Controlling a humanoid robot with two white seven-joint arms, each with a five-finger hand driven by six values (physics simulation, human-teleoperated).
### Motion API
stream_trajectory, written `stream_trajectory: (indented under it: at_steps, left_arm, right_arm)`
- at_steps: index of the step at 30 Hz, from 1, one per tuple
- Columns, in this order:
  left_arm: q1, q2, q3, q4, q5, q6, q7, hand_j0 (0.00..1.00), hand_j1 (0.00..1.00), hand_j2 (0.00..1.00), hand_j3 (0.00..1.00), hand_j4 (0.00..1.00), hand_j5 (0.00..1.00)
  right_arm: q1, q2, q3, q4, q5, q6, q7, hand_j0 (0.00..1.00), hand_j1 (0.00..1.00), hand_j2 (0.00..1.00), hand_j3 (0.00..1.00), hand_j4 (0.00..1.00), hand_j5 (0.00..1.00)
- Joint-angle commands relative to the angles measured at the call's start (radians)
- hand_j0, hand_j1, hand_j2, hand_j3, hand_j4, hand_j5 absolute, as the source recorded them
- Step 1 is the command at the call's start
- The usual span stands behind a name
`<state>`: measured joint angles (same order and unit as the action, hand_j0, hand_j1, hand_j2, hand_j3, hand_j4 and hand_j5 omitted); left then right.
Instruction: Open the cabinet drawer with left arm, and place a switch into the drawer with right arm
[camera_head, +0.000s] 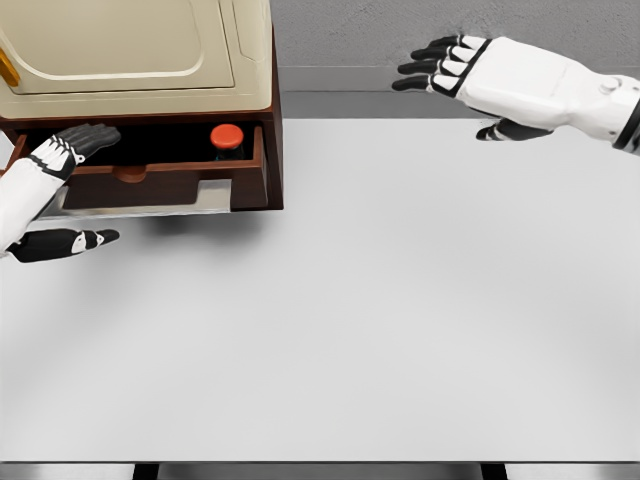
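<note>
We see a broad white tabletop (400, 330) filling most of the view, with a brown cabinet (272, 120) standing at its far left corner, a cream appliance on top of it. The cabinet's drawer (165, 185) is pulled out toward us, and the switch (227, 139), a small dark body with a red round button on top, sits inside it near the right wall. So we judge both parts of the task as good as done. Our right hand (450, 66) hovers above the far edge of the tabletop, well apart from the cabinet, fingers spread and holding nothing. Our left hand (72, 147) rests on the drawer's front rim at its left end, fingers laid over the edge rather than clenched. We judge the switch light, rigid and a little slick, best taken by the sides of its body below the button.
</note>
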<state>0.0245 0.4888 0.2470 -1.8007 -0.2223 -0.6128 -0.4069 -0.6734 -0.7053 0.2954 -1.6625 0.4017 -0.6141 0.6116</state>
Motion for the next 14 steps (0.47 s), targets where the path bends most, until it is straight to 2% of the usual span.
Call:
stream_trajectory:
  at_steps: [1,7,14]
  left_arm:
    - [0.000,0.000,0.000,0.000,0.008,0.002,0.000,1.00,1.00,1.00,1.00,1.00,1.00]
    - [0.000,-0.010,-0.008,0.000,0.004,0.002,-0.007,1.00,1.00,1.00,1.00,1.00,1.00]
    - [0.000,-0.019,-0.006,0.000,0.004,0.002,-0.020,1.00,1.00,1.00,1.00,1.00,1.00]
  right_arm:
    - [0.003,-0.031,-0.007,-0.002,-0.024,0.003,-0.001,1.00,1.00,1.00,1.00,1.00,1.00]
    - [0.089,-0.077,-0.001,0.004,-0.023,0.003,-0.001,1.00,1.00,1.00,1.00,1.00,1.00]
    - [0.098,-0.092,0.008,0.040,-0.021,0.003,-0.001,1.00,1.00,1.00,1.00,1.00,1.00]
